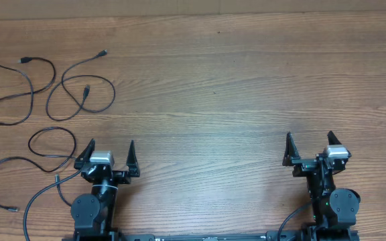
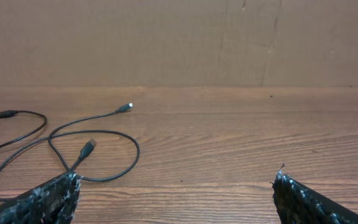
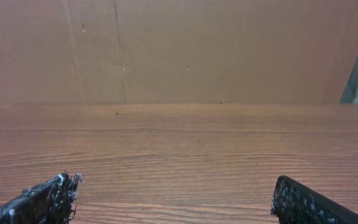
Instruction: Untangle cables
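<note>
- Bare wood-grain table (image 1: 233,80), plain brown board wall (image 2: 179,37) behind in both wrist views. Nothing on the surface but cords.
- Cables (image 1: 86,88) all at the far-left side, lying flat, well apart from the right arm's half.
- Looks like three strands:
  - far-left cable (image 1: 31,90), partly cut off by the frame edge
  - looped cable (image 2: 87,148), crossing itself twice, both plugs showing
  - near cable (image 1: 52,128), curled just beside the left arm's base
- Far-left and looped strands close at one bend; cannot tell whether touching. No knotted bundle seen.
- Left gripper (image 1: 111,144) raised at the near edge, fingers spread wide, holding nothing. Looped cable ahead and to its left in the wrist view, so probably the natural first reach.
- Right gripper (image 1: 309,137) likewise spread wide and empty, facing bare table only. Probably idle because no cord on its side.
- Judging from layout: either a rest pose with work largely done, or a start with strands only loosely overlapped. Self-crossing on the looped cable is the one obvious leftover.
- Risk: near cable's tail close to the left arm's own thicker wire (image 1: 27,221). Easy to snag or mistake on a reach.
</note>
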### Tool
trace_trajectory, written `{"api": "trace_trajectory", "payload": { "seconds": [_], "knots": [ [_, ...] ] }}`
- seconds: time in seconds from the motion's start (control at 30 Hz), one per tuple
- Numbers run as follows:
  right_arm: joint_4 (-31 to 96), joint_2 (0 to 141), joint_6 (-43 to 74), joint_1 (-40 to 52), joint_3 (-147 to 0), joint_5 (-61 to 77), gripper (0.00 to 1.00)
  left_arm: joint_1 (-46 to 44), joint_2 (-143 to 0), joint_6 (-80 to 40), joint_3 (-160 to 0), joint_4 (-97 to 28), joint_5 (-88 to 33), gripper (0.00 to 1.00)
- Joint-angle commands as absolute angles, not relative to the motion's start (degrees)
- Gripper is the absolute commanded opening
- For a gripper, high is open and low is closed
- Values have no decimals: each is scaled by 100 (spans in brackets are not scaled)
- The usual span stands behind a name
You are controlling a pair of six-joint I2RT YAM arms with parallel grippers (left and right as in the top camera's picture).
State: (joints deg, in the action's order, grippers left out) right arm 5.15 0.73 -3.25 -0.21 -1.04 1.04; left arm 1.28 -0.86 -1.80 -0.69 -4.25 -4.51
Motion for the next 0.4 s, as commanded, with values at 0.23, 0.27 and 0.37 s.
{"api": "trace_trajectory", "payload": {
  "seconds": [0.23, 0.27, 0.37],
  "knots": [
    [480, 16, -349, 25, -45, 49, 100, 191, -25, -301, -30, -419, -451, 100],
    [480, 16, -349, 25, -45, 49, 100, 191, -25, -301, -30, -419, -451, 99],
    [480, 16, -349, 25, -45, 49, 100, 191, -25, -301, -30, -419, -451, 100]
  ]
}}
